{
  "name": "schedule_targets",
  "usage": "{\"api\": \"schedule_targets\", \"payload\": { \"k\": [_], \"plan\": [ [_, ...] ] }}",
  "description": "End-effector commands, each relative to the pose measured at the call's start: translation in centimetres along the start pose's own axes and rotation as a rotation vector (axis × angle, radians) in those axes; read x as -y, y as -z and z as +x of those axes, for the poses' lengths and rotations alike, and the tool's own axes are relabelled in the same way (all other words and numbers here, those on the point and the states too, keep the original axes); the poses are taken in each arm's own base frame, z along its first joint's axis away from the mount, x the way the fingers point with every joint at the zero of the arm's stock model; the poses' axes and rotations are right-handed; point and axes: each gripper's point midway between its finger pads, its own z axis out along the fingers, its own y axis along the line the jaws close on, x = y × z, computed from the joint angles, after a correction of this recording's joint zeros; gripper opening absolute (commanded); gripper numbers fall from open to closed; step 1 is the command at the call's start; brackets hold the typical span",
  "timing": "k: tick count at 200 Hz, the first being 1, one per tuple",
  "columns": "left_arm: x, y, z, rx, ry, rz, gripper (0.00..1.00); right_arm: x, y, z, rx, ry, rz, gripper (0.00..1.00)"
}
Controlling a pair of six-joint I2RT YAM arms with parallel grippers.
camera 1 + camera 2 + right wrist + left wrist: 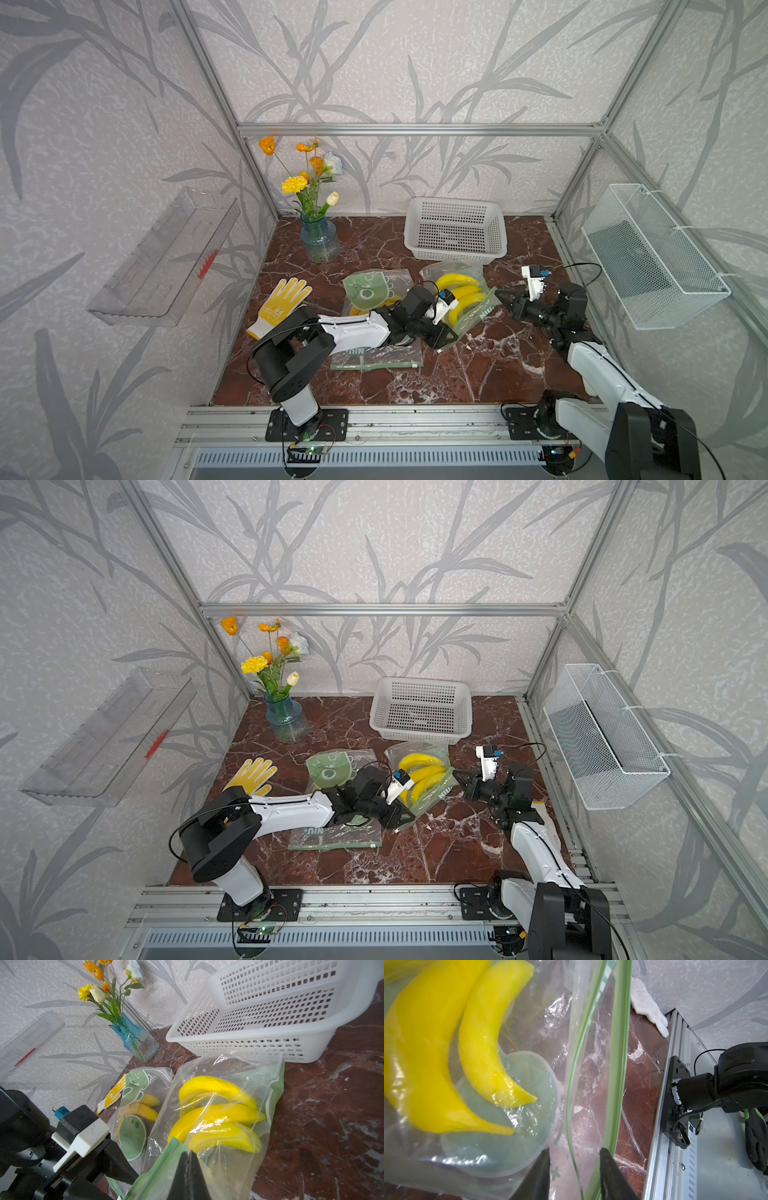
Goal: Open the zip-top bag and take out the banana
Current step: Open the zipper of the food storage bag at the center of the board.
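Bag (482,309): clear plastic, green zip strip (618,1064), three yellow bananas (216,1111) inside. Lies mid-bench (478,374), just before white basket (457,255). Right claw (188,1154) pinched tight on its green edge. Left claw (574,1150) parted, straddling zip strip.

Red marble desk (478,374) with a white basket (453,254) at the back

Just in front of the basket lies a clear zip-top bag (484,309) with yellow bananas (461,286) inside, its back edge close to the basket's front wall. To the basket's front left lies a second bag (368,291) with a green cartoon print, just beside the first. Further forward from the basket the second bag's zip end lies flat. A blue glass vase (320,243) of flowers stands to the basket's left, well apart, and a yellow glove (282,305) lies front-left of the basket beyond the printed bag. A white glove (648,1005) lies well in front of the basket to its right, at the desk's edge.
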Motion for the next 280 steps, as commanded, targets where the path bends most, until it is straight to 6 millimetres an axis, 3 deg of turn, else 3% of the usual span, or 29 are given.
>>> {"api": "schedule_targets", "payload": {
  "k": [1, 69, 137, 159, 174, 205, 237, 258, 280],
  "plan": [
    [-0.8, -0.1, 0.7, -0.016, 0.003, -0.042, 0.36, -0.2, 0.3, -0.7, 0.038, 0.022, 0.004, 0.00],
    [-0.4, -0.6, 2.5, -0.096, -0.037, -0.078, 0.30, 0.1, 0.7, -0.2, 0.056, 0.010, 0.036, 0.00],
    [-0.9, -0.8, 3.4, -0.127, -0.049, -0.137, 0.09, 0.3, 1.2, 0.5, 0.057, 0.000, 0.066, 0.00],
    [-1.7, -0.4, 3.1, -0.118, -0.051, -0.202, 0.00, 1.3, 1.4, 1.0, 0.032, -0.038, 0.138, 0.18],
    [-2.2, 0.3, 2.7, -0.110, -0.065, -0.264, 0.00, 1.2, 1.9, 1.2, -0.010, -0.056, 0.164, 0.37],
    [-2.0, 1.3, 1.7, -0.089, -0.120, -0.351, 0.00, -1.4, 4.0, -0.1, -0.013, 0.060, 0.239, 0.41],
    [-2.1, 1.2, 1.4, -0.075, -0.134, -0.401, 0.00, -6.5, 5.8, -1.3, 0.121, 0.142, 0.156, 0.44],
    [-1.8, 1.1, 1.0, -0.063, -0.147, -0.414, 0.00, -8.9, 5.3, 0.3, 0.118, 0.168, 0.072, 0.43],
    [-1.5, 1.4, 0.3, -0.038, -0.172, -0.448, 0.00, -9.5, 3.2, 3.6, 0.016, 0.214, 0.054, 0.40]
  ]
}}
